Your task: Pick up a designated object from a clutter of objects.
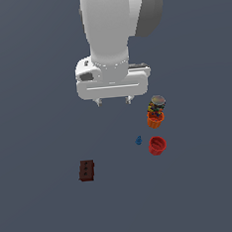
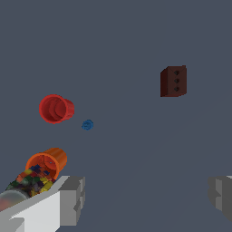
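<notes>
The tiny bright blue object point(image 1: 138, 140) lies on the grey floor just to the exterior view's left of the red cup point(image 1: 157, 145); it also shows in the wrist view point(image 2: 87, 124) beside that cup point(image 2: 55, 108). My gripper point(image 1: 114, 101) hangs well above the floor, open and empty, with its fingers point(image 2: 72, 199) wide apart. It is apart from the blue object, which lies lower in the exterior view and to the right of it.
An orange cup point(image 1: 155, 118) point(image 2: 47, 162) touches a multicoloured can with a grey lid point(image 1: 157, 104) point(image 2: 26, 185). A dark red-brown three-holed brick point(image 1: 86, 170) point(image 2: 173, 81) lies apart at the exterior view's left.
</notes>
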Controlling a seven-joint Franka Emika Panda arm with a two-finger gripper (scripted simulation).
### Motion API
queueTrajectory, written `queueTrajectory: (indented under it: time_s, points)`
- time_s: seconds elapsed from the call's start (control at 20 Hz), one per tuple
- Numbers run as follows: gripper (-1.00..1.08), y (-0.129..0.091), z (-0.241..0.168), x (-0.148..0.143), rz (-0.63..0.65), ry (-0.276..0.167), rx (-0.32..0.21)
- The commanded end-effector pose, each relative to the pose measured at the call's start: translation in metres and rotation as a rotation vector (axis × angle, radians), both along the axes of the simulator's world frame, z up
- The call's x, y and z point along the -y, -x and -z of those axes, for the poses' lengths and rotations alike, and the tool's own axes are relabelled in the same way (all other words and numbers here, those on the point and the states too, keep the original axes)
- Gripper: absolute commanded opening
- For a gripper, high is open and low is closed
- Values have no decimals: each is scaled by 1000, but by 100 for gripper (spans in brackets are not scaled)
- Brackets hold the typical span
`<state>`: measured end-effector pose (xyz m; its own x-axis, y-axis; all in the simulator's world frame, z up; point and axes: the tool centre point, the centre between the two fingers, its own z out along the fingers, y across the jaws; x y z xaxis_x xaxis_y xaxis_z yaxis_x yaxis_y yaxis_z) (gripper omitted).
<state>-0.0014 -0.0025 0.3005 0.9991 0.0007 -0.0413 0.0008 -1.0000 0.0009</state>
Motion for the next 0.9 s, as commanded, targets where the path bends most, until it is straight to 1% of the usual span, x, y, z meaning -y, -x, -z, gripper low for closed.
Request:
queueTrajectory:
  time_s: [0.0, 0.15, 0.4, 0.6, 0.85]
  points:
    - [100, 0, 0, 0, 0, 0, 0]
    - [100, -2, -3, -1, 3, -5, 10]
    - [100, -7, -17, -3, 22, -25, 47]
    - [100, -7, -18, -3, 26, -26, 48]
    - [100, -9, -8, -6, -10, -22, 47]
